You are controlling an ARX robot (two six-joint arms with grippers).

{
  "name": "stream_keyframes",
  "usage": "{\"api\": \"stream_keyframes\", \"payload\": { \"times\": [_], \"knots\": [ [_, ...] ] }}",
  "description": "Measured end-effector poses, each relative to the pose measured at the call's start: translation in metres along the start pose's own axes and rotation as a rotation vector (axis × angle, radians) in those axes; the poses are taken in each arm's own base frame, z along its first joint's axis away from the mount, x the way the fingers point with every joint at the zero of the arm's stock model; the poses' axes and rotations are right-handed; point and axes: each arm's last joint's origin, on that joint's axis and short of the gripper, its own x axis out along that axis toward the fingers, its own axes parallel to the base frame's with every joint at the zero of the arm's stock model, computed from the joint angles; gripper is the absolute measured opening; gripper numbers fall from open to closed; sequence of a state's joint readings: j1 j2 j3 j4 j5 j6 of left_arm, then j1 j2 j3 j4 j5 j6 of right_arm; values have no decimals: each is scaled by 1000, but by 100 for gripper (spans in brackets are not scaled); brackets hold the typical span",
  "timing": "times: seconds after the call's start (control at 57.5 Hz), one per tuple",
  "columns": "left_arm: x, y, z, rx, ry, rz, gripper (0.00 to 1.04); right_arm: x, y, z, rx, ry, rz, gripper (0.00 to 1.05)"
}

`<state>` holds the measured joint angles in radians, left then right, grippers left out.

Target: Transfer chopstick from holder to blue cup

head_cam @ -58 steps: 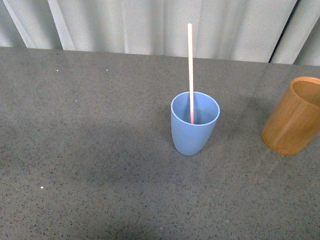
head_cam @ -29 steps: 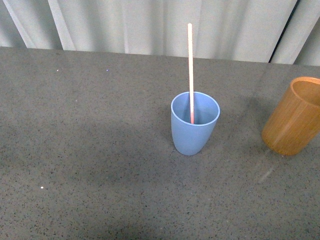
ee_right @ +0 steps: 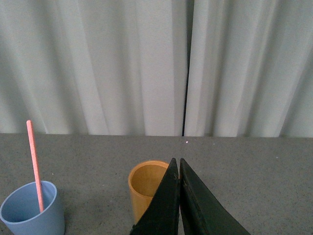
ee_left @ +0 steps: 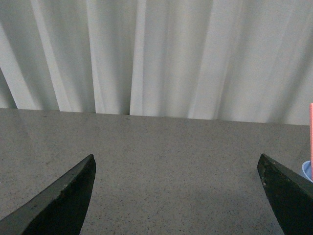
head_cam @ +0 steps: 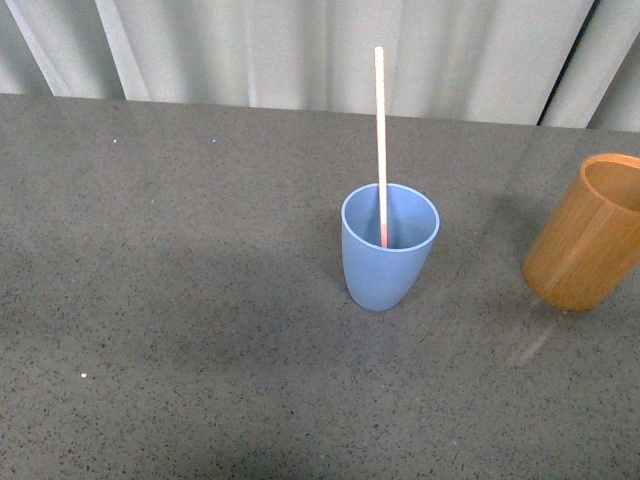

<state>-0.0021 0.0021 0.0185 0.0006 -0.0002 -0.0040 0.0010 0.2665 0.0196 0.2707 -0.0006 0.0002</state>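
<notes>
The pink chopstick (head_cam: 380,140) stands nearly upright in the light-blue cup (head_cam: 388,265) at the middle of the grey table, its top well above the rim. The orange-brown holder (head_cam: 588,235) stands at the right edge of the front view and looks empty. Neither arm shows in the front view. In the right wrist view my right gripper (ee_right: 177,164) is shut on nothing, in front of the holder (ee_right: 144,188), with the cup (ee_right: 34,210) and chopstick (ee_right: 34,164) off to one side. My left gripper (ee_left: 176,161) is open over bare table, with the chopstick (ee_left: 311,132) at the frame's edge.
A pale pleated curtain (head_cam: 300,50) runs along the far edge of the speckled grey table (head_cam: 180,300).
</notes>
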Motion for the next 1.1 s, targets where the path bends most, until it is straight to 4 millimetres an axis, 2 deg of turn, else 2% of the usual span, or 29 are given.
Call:
{"api": "stream_keyframes", "payload": {
  "times": [0.365, 0.487, 0.8, 0.87, 0.991, 1.096],
  "knots": [
    [0, 0, 0, 0, 0, 0, 98, -6, 0, 0, 0, 0, 0, 1],
    [0, 0, 0, 0, 0, 1, 98, -17, 0, -3, 0, 5, -1, 1],
    [0, 0, 0, 0, -1, 0, 98, -18, 0, -3, 0, 6, -2, 2],
    [0, 0, 0, 0, -1, 0, 98, -18, 0, -3, 0, 6, -2, 13],
    [0, 0, 0, 0, -1, 0, 98, -18, 0, -3, 0, 6, -2, 41],
    [0, 0, 0, 0, -1, 0, 98, -18, 0, -3, 0, 6, -2, 59]
  ]
}}
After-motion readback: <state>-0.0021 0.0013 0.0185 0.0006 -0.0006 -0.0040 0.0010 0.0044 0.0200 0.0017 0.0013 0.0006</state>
